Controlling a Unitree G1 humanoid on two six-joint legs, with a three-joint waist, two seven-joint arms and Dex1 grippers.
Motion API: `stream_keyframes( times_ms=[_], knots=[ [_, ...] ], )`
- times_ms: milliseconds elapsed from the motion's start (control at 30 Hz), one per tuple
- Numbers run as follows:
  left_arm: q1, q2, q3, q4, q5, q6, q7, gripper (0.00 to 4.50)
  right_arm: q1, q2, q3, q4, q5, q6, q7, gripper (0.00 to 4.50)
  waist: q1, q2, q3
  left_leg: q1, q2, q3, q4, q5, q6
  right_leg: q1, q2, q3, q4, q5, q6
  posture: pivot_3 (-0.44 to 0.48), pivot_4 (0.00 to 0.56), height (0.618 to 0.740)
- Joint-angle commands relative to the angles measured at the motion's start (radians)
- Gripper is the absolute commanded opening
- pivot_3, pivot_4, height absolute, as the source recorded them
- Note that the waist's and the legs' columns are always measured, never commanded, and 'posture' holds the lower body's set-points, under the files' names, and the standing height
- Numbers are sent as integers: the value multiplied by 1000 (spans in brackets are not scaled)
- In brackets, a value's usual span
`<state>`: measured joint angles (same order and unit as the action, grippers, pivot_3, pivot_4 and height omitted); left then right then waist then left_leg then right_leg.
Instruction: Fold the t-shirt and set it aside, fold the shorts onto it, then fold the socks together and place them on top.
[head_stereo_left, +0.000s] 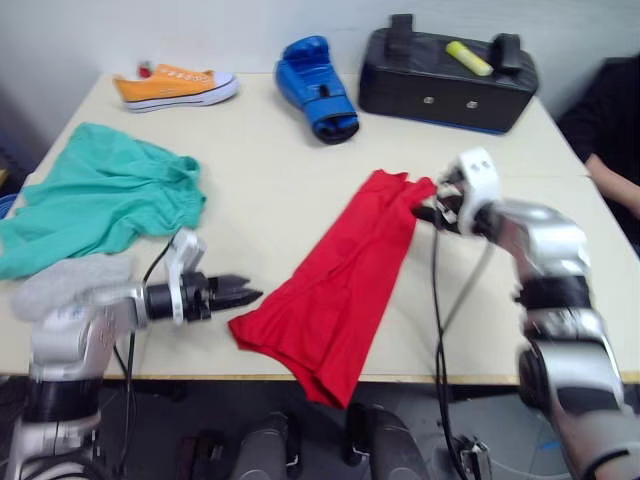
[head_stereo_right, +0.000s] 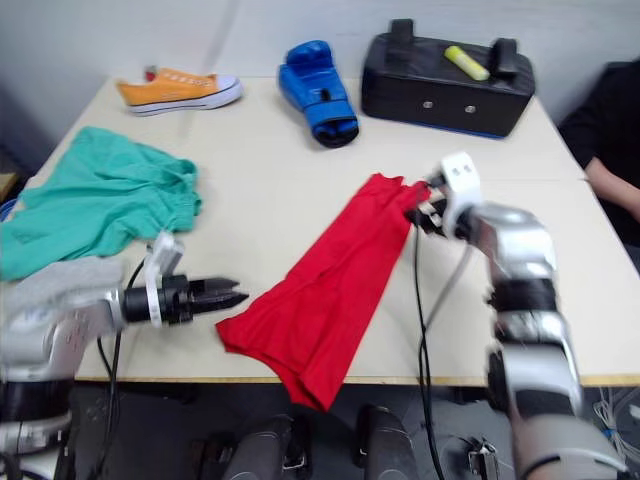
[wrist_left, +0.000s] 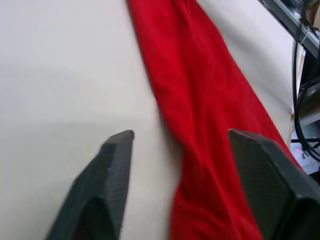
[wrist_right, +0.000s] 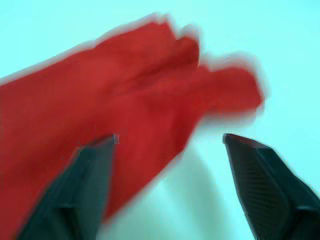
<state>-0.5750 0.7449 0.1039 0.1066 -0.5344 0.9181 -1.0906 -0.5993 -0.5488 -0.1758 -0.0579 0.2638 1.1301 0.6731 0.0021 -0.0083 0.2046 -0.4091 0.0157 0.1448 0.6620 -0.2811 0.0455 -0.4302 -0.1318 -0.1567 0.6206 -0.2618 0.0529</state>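
The red t-shirt (head_stereo_left: 345, 285) lies in a long diagonal strip across the table (head_stereo_left: 270, 190), and its near end hangs over the front edge. My left gripper (head_stereo_left: 247, 291) is open just left of that near end; in the left wrist view its fingertips (wrist_left: 122, 142) stand apart with red cloth ahead of them. Open as well, my right gripper (head_stereo_left: 428, 208) sits at the tee's far end (wrist_right: 200, 85), with nothing held. The teal shorts (head_stereo_left: 105, 195) lie crumpled at the left. Light grey socks (head_stereo_left: 60, 280) rest beside them, next to my left forearm.
An orange sneaker (head_stereo_left: 175, 86), a blue boxing glove (head_stereo_left: 318, 90) and a black padded bag (head_stereo_left: 445, 72) with a yellow item (head_stereo_left: 468, 57) line the far edge. A person's arm (head_stereo_left: 615, 170) rests at the right edge.
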Motion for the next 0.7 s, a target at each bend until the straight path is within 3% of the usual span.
stream_keyframes(
  times_ms=[33,167,300,433,700],
  knots=[
    [-190,-32,-125,296,116,-179,-113,4476,123,-31,-102,-370,175,257,37,4500,0,0,0,0,0,0,0,-1,-1,0,0,0,0,0,0,0,150,740],
    [-442,-164,-205,706,256,-416,-118,4476,266,21,-227,-577,329,463,74,4500,-5,-2,-1,2,0,1,0,-2,2,2,1,0,0,1,2,0,150,740],
    [-623,-317,-200,1010,344,-592,7,4476,385,62,-233,-649,375,454,48,4500,2,-4,0,0,0,1,1,0,9,0,1,-1,-1,1,2,0,150,740],
    [-676,-396,-190,1132,395,-662,40,4476,450,104,-181,-647,383,408,9,4500,-7,-4,0,-2,-1,3,1,-2,13,0,1,0,-1,3,5,0,150,740],
    [-676,-474,-179,1201,474,-689,102,4476,446,173,-33,-558,366,301,-84,4500,-8,-7,-1,1,-1,3,1,-2,13,1,1,0,-3,3,5,0,150,740]
  ],
)
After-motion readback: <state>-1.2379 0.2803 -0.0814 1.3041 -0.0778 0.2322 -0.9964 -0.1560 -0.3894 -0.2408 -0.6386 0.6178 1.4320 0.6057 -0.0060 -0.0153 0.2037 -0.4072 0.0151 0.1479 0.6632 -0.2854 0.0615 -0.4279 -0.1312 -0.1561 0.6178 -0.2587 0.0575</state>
